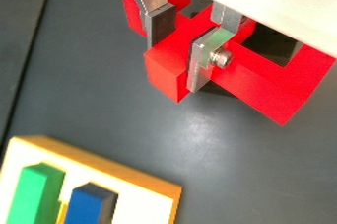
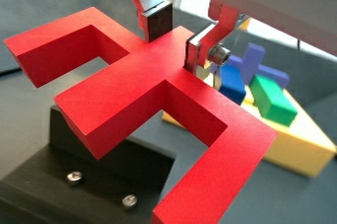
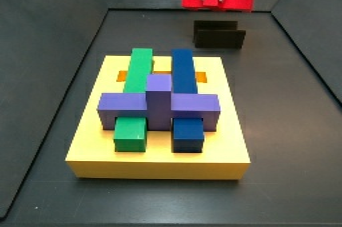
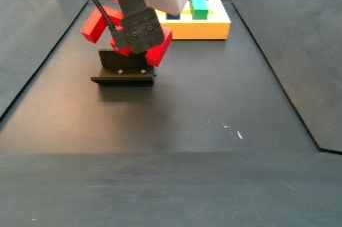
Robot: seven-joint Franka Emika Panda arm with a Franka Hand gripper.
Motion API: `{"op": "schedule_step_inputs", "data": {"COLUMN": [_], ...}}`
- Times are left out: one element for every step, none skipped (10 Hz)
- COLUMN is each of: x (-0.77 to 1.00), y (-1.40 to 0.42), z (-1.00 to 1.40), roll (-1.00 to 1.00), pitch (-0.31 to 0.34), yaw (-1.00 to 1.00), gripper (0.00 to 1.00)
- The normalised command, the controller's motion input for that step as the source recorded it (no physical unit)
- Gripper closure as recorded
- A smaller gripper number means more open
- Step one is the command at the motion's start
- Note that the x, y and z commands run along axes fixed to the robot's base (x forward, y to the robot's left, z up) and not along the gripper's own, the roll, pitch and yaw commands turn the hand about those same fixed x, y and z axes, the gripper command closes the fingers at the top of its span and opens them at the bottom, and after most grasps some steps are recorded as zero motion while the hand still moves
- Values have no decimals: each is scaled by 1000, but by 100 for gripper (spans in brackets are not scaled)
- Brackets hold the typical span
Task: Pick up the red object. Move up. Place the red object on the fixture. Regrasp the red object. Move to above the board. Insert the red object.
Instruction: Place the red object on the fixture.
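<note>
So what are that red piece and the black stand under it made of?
The red object, held in the pincer over the fixture, looks like matte, smooth moulded plastic with uniform colour and crisp edges. The fixture looks like dull black metal or plastic, with screw heads showing; which one is unclear.

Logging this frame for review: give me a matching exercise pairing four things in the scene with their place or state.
Things:
1. red object
2. fixture
3. board
4. pincer

Places or states:
A. yellow, carrying green, blue and purple blocks
B. black, standing on the floor below the red piece
C. shut on the red piece, above the fixture
D. held in the air between the silver fingers

Pairs: 1-D, 2-B, 3-A, 4-C
</note>
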Motion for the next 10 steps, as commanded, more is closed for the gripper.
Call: {"op": "schedule_step_inputs", "data": {"x": [231,157,129,117,140,300,226,223,269,374], "y": [9,0,0,0,0,20,266,266,260,77], "z": [0,0,0,0,-14,-106,-226,-194,-149,-100], "roll": [-711,-669,-577,-509,-357,-137,-103,0,-34,-171], "pitch": [500,446,420,383,343,417,274,246,200,229], "yaw": [343,457,534,569,600,471,323,243,206,289], "gripper": [100,100,100,100,100,100,100,100,100,100]}}
